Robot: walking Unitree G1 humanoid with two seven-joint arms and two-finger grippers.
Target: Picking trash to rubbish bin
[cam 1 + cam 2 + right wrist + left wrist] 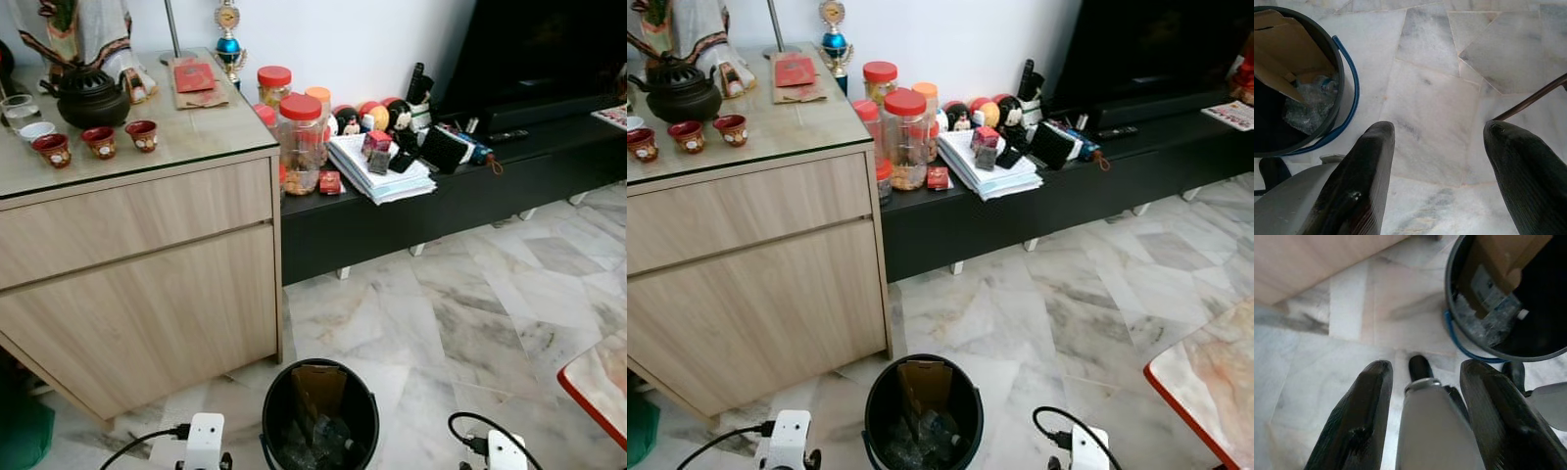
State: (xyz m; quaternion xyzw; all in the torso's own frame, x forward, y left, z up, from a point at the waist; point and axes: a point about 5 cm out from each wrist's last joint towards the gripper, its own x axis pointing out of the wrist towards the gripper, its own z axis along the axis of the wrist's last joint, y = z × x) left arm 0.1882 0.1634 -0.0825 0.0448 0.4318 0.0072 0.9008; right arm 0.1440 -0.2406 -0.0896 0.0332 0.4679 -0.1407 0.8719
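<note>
The fingers of the left gripper (1425,431) are held spread with nothing pinched between them, aimed down at the marble floor (470,313); the right gripper (1449,176) is likewise spread wide over bare tiles and carries nothing. Both are hung low at either side of the rubbish bin (319,416), probably because no piece is in hand at this moment. The bin, a black bucket with a blue handle, is set at six o'clock in the head view, just before the robot, and a folded cardboard piece (315,392) and crumpled clear plastic (1310,105) are seen inside it. At ten o'clock a wooden cabinet (147,264) is stood with a teapot (88,98) and small red cups (98,142) on its glass top. At one o'clock a low black console (441,196) is loaded with jars (299,142), papers (377,176) and trinkets. No loose trash can be made out on the floor, so a search for more is judged to come next.
</note>
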